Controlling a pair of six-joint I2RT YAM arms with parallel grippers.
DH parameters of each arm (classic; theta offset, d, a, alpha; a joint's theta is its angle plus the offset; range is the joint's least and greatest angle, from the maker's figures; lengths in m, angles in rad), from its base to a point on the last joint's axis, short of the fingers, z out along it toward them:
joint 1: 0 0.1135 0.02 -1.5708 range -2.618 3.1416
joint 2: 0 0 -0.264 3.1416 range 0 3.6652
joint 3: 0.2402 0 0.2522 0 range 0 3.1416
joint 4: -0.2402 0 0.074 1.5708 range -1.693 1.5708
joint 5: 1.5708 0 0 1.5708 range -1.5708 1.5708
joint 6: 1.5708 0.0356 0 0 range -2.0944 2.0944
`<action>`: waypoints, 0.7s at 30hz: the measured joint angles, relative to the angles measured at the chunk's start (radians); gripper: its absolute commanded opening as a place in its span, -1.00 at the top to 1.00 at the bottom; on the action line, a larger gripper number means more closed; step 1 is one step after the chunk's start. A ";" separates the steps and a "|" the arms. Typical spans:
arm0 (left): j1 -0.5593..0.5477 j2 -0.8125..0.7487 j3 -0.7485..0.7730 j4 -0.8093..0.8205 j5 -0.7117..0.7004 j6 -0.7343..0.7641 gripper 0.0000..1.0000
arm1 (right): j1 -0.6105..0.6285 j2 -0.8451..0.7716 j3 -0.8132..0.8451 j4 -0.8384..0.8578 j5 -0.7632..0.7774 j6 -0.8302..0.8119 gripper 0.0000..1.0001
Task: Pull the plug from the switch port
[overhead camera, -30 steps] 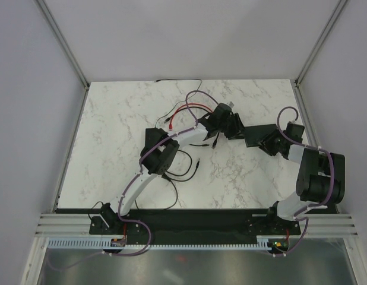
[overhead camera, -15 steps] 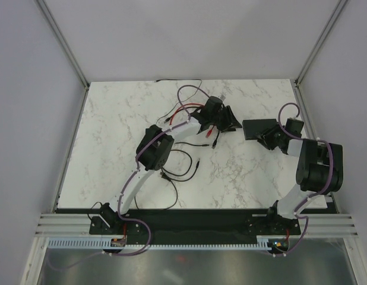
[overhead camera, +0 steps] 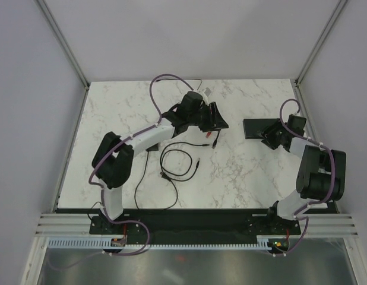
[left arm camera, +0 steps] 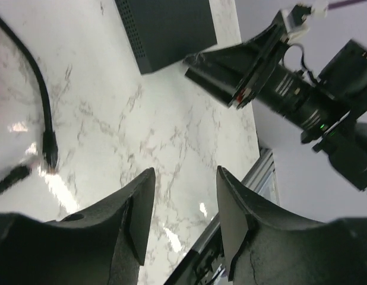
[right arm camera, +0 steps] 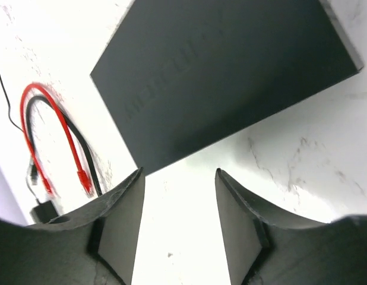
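The switch, a flat matte-black box point(overhead camera: 253, 127), lies on the marble table at the right. It also shows in the left wrist view point(left arm camera: 165, 29) and the right wrist view point(right arm camera: 225, 77). No plug shows in its visible edges. A black cable's plug point(left arm camera: 50, 145) lies loose on the table left of the box point(overhead camera: 214, 142). My left gripper point(overhead camera: 221, 122) is open and empty, left of the box point(left arm camera: 183, 178). My right gripper point(overhead camera: 268, 134) is open and empty at the box's near right edge point(right arm camera: 179, 178).
A red cable point(right arm camera: 65, 133) and a second black cable point(right arm camera: 50, 127) lie left of the box. A black cable coil point(overhead camera: 177, 163) lies mid-table. A small black adapter point(overhead camera: 152, 146) sits beside the left arm. The frame rail point(left arm camera: 255, 178) runs along the right table edge.
The left gripper has drawn back left, away from the box. The right gripper has barely moved, and the box now lies flat on the table.
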 measured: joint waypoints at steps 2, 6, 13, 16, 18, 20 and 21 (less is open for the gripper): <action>-0.004 -0.091 -0.096 0.006 0.000 0.010 -0.09 | 0.003 -0.046 0.024 -0.077 0.025 -0.061 -0.22; -0.013 -0.288 -0.335 0.016 -0.016 0.024 -0.14 | 0.022 -0.209 0.033 -0.225 0.080 -0.171 -0.29; 0.003 -0.660 -0.644 -0.069 -0.101 0.027 -0.22 | 0.167 -0.373 0.038 -0.421 0.099 -0.287 -0.46; 0.036 -0.841 -0.741 -0.093 -0.114 0.026 -0.25 | 0.260 -0.429 0.014 -0.460 0.066 -0.305 -0.54; 0.056 -0.949 -0.805 -0.100 -0.123 0.021 -0.26 | 0.317 -0.510 -0.022 -0.479 0.048 -0.307 -0.66; 0.080 -1.072 -0.887 -0.117 -0.127 0.016 -0.26 | 0.340 -0.620 -0.066 -0.506 0.056 -0.303 -0.84; 0.090 -1.130 -0.927 -0.122 -0.129 0.015 -0.26 | 0.340 -0.671 -0.083 -0.523 0.064 -0.302 -0.92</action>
